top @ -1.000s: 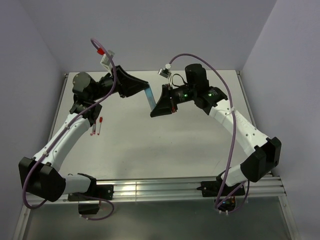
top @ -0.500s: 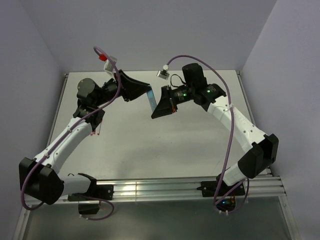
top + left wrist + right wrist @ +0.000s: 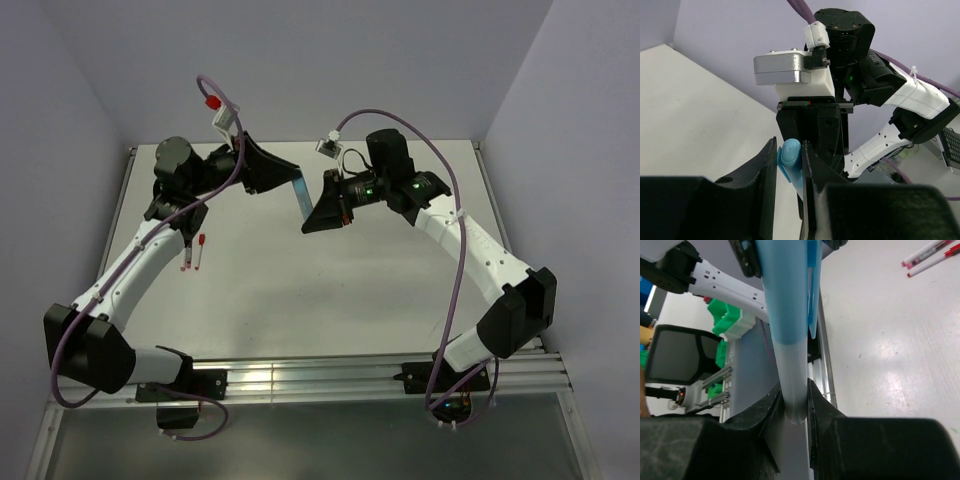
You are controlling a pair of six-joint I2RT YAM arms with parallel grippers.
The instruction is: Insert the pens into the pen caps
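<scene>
Left claw point(image 3: 789, 161) pinching blue cap point(image 3: 790, 154), pen point(image 3: 794, 390) inside (clear)

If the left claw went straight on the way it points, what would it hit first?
Probably the right gripper, which faces the left gripper head-on; only the light blue cap and pen they hold lie between.

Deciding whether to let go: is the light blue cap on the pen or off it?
On. In the right wrist view the clear pen disappears into the light blue cap; whether it is fully seated, cannot tell.
</scene>
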